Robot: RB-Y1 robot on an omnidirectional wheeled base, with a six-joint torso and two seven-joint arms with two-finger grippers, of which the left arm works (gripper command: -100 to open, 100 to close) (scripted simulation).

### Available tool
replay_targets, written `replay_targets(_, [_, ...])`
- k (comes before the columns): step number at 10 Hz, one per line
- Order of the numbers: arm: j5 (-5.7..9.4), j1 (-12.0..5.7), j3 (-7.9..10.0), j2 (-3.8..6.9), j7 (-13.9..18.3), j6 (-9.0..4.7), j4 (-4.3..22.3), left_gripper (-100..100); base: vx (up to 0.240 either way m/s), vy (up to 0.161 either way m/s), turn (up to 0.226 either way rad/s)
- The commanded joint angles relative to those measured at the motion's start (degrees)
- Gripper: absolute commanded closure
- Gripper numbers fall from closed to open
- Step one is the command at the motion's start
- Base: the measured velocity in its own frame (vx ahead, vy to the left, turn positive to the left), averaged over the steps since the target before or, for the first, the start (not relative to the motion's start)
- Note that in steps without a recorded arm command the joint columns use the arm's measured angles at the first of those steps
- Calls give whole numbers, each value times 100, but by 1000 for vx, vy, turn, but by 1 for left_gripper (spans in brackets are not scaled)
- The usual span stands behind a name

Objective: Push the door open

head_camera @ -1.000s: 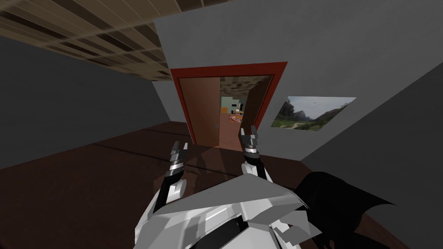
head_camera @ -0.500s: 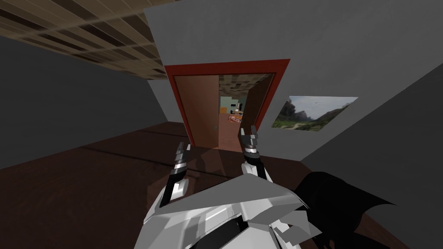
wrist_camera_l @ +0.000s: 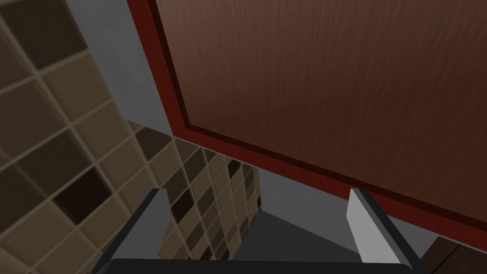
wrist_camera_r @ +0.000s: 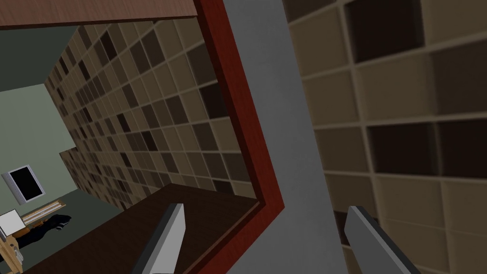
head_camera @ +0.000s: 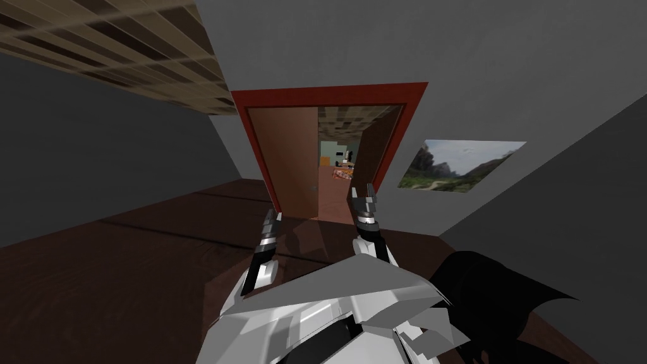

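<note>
Released left jaws are aimed at the partly open brown door (head_camera: 287, 158) for pushing; right jaws are released too

Head camera looks forward at the door (head_camera: 287, 158); both wrist cameras point upward, close, sharing its red frame (head_camera: 328, 96).

A landscape picture of green hills (head_camera: 458, 165) is hung on the grey wall (head_camera: 505, 63). A ceiling of beige and brown square tiles (head_camera: 126, 44) is seen above a dark brown floor (head_camera: 126, 265). A white-framed black screen (wrist_camera_r: 24, 183) is set on a pale green wall (wrist_camera_r: 28, 128).
</note>
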Motion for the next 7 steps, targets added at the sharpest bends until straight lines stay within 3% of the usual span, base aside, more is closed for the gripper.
replay_targets(1, [-7, -105, -23, 14, -10, -60, 286, -100, 97, -32, -32])
replay_targets(7, [-41, -489, -111, 17, -60, -174, 1214, -100, 101, -28, -37])
